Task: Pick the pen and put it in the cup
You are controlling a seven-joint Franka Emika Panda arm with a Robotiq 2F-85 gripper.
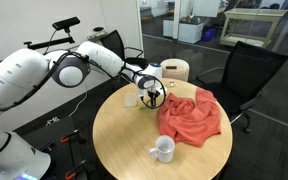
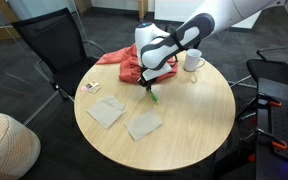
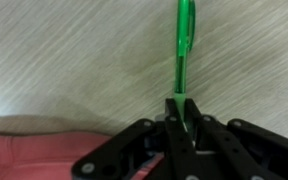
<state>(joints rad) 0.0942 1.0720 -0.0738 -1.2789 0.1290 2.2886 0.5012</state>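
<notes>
Round wooden table [image 1: 119, 135] — black office chairs [image 1: 249, 65] on dark carpet [image 1: 199, 55]

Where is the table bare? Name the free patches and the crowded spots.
Free: the wide stretch of tabletop between the paper pads and the mug. Crowded: the far side, where the red cloth and the gripper holding the pen bunch together.

1. A round wooden table [image 1: 124, 140] fills the lower middle in both exterior views.
2. A coral-red cloth [image 1: 192, 115] lies crumpled on it, right of centre; the wrist view shows it at my lower left.
3. One flat paper pad [image 2: 106, 113] lies beside another paper pad [image 2: 144, 124], below centre.
4. A black office chair [image 1: 249, 70] stands at upper right.
</notes>
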